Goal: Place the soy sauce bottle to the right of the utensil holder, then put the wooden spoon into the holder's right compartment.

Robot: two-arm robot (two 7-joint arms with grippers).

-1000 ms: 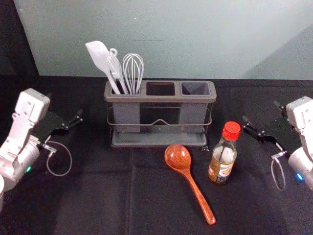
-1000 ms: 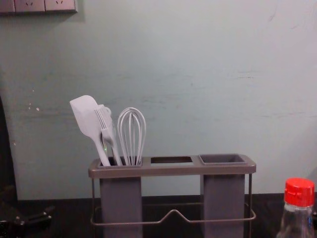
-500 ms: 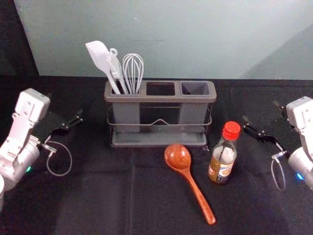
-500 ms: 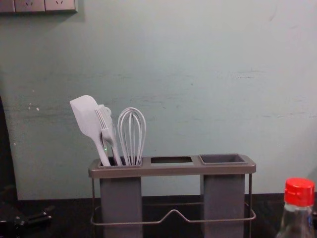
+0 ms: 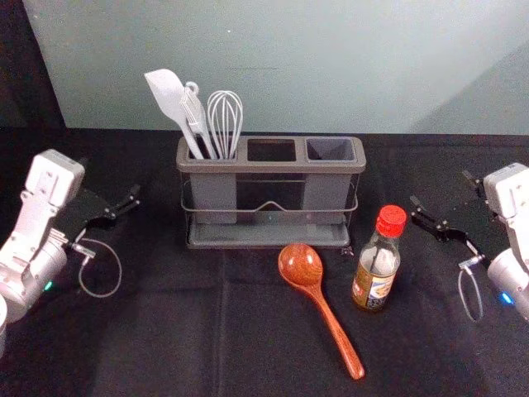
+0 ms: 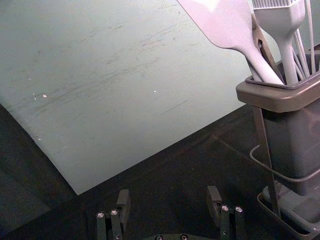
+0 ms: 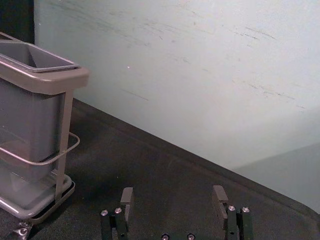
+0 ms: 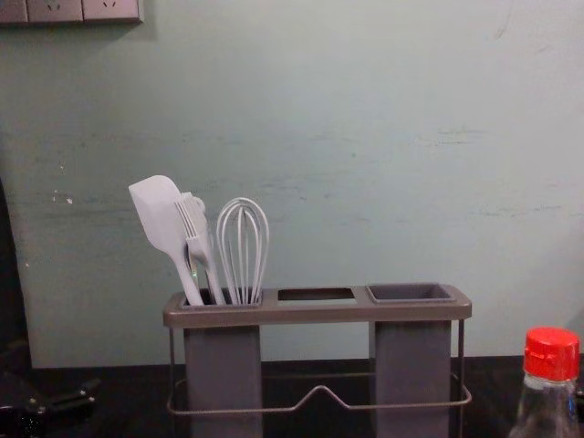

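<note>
R gripper (image 5: 440, 188), spread, at right, should grip soy btl (image 5: 376, 284), upright near-right of holder (image 5: 271, 167), squarely mid-body w/o nudging spoon (image 5: 301, 266) at left; L gripper (image 6: 169, 194) idle, spread, far left.

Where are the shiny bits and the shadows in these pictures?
Head view: a small bright glint on the wooden spoon's bowl, and a slanting shadow on the wall at the right; right wrist view: a slanting shadow on the wall too; left wrist view: a bright, washed-out patch on the spatula.
</note>
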